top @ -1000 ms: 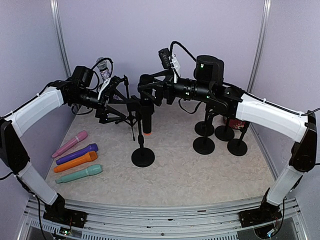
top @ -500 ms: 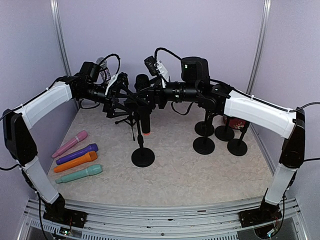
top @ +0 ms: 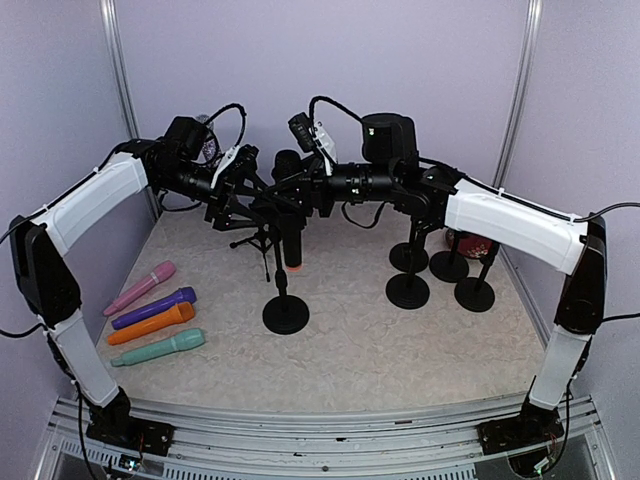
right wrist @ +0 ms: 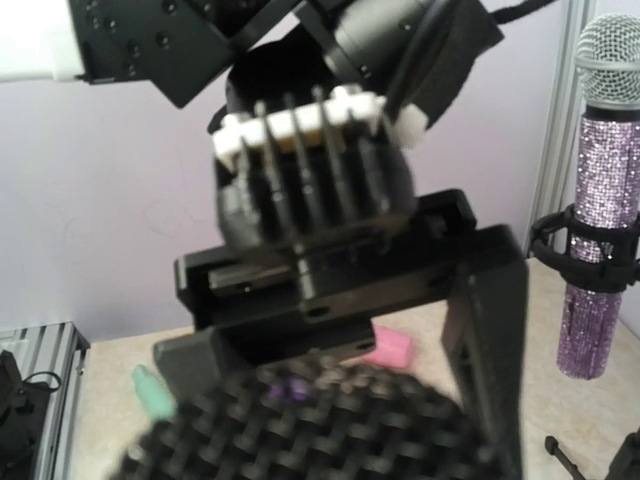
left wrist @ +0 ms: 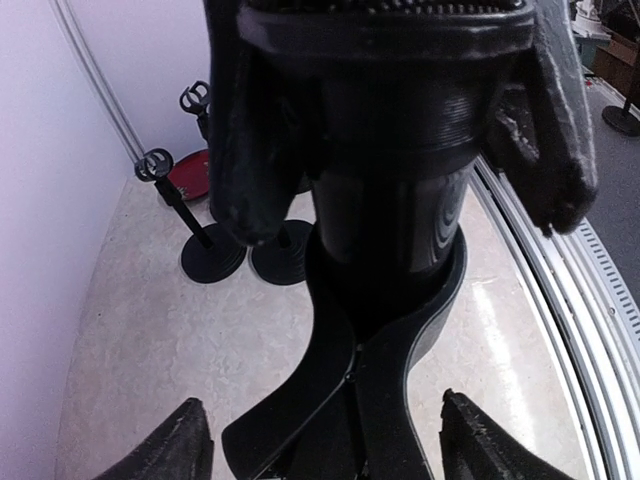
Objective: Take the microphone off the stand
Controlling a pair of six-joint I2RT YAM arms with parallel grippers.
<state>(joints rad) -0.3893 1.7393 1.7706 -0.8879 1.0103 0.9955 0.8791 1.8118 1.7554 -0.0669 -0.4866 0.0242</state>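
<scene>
A black microphone [top: 291, 232] with an orange lower end stands upright in the clip of a round-based stand [top: 286, 314] at the table's middle. My right gripper [top: 290, 180] comes in from the right at the microphone's top. In the left wrist view its fingers [left wrist: 250, 150] press both sides of the microphone [left wrist: 390, 210]. The mesh head [right wrist: 320, 425] fills the bottom of the right wrist view. My left gripper [top: 260, 205] is open, and its fingertips [left wrist: 190, 445] flank the stand's clip [left wrist: 380, 380] without touching it.
A glittery purple microphone [right wrist: 605, 200] stands in a tripod stand at the back left. Pink [top: 140, 287], purple [top: 153, 308], orange [top: 150, 324] and green [top: 157, 347] microphones lie at the left. Several unused round-based stands [top: 408, 290] stand at the right.
Both arms have closed in on the stand. The right gripper moved left onto the microphone's top, and the left gripper shifted right and up to the clip. The microphone stays in the clip.
</scene>
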